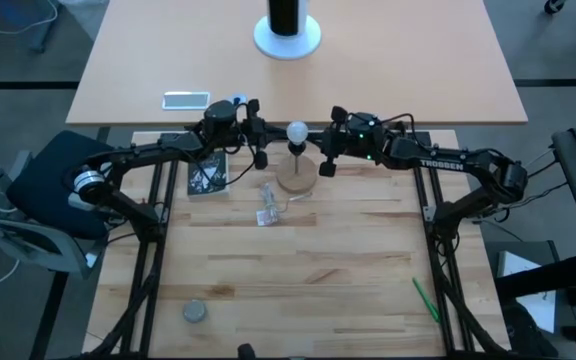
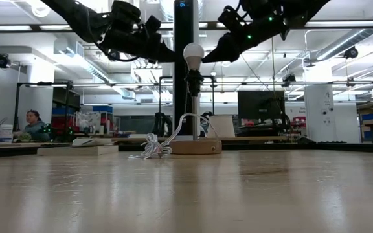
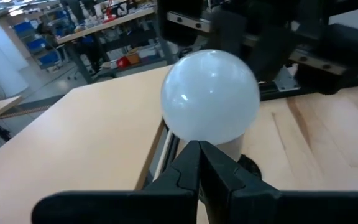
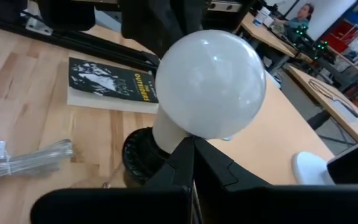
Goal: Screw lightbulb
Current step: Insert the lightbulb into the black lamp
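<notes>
Lightbulb (image 1: 296,130) upright in black socket (image 4: 143,155) atop thin stem, over round wooden base (image 1: 296,175), mid-table toward far edge. Bulb seated, looks straight; whether threads fully home cannot be judged.

Left gripper (image 1: 259,133) just beside bulb on one side, jaws pressed together, pinching nothing. Right gripper (image 1: 330,140) just beside it opposite, jaws likewise pressed together, empty.

Neither grips bulb. Judgement: task near end or done; at most final tightening left.
</notes>
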You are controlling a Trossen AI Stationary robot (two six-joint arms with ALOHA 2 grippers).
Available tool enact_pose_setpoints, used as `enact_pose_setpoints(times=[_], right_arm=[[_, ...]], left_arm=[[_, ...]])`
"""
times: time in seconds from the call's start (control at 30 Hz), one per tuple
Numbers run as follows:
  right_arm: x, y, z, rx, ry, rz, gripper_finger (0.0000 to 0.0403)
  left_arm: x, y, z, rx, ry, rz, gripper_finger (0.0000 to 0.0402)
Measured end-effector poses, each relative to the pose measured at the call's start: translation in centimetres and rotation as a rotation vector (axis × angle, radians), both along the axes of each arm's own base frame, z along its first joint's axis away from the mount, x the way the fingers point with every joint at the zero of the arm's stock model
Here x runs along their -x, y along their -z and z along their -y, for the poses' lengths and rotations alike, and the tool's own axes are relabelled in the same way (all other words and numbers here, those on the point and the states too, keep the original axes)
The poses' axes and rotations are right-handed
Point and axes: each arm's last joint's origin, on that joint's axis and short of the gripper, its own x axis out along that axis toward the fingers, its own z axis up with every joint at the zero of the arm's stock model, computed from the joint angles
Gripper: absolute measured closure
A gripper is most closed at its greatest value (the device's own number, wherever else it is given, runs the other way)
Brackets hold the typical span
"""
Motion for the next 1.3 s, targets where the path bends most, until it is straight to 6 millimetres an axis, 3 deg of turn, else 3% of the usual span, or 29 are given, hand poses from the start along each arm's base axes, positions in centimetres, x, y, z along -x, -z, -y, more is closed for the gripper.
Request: enact_pose_setpoints(times=[0.37,1.3], right_arm=[[0.5,0.3,0.5,0.004,0.12,-0.052,0.0403],[0.5,-0.1,1.0,-0.008,0.09,0.006,0.0403]], left_arm=[[0.5,0.2,0.2,0.047,-0.038,-0.061,0.0401],[-0.1,-0.1,0.5,0.025,0.035,0.002,0.0401]])
